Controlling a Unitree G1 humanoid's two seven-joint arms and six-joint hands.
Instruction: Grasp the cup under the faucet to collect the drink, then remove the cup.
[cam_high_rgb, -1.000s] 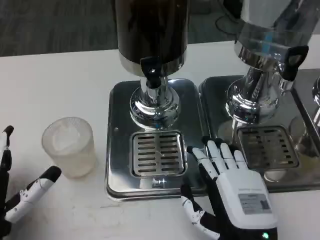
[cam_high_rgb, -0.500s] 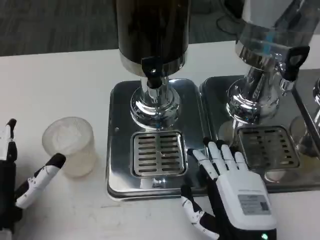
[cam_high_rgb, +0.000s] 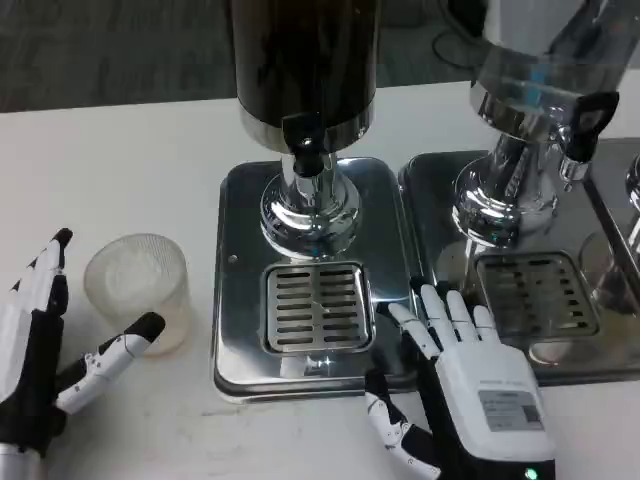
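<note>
The white table (cam_high_rgb: 120, 150) carries two drink dispensers side by side. The dark-bodied dispenser (cam_high_rgb: 305, 60) stands at the middle, on a steel drip tray (cam_high_rgb: 235, 290) with a slotted grate (cam_high_rgb: 317, 307) just in front of its black faucet (cam_high_rgb: 305, 140). A second, clear-bodied dispenser (cam_high_rgb: 540, 70) with its own tray sits to the right of the dark one.

The right hand (cam_high_rgb: 455, 370) lies flat at the front right corner of the dark dispenser's tray, fingers stretched toward the grate and apart, holding nothing. It sits where it did a second ago.

The left hand (cam_high_rgb: 50, 345) is what has changed. A second ago its fingers and thumb showed at the picture's lower left edge; now it has moved in, so that its fingers stand spread on the far-left side of the cup and its thumb (cam_high_rgb: 125, 345) reaches to the cup's lower front edge. It is wide open and has no grip yet; whether the thumb tip touches the wall I cannot tell.

The frosted plastic cup (cam_high_rgb: 137, 285) stands upright on the table to the left of the tray, well off the grate and not under the faucet. It has not shifted. By my reading the grasp is just beginning: the hand must close round the cup, then carry it rightward onto the grate.
</note>
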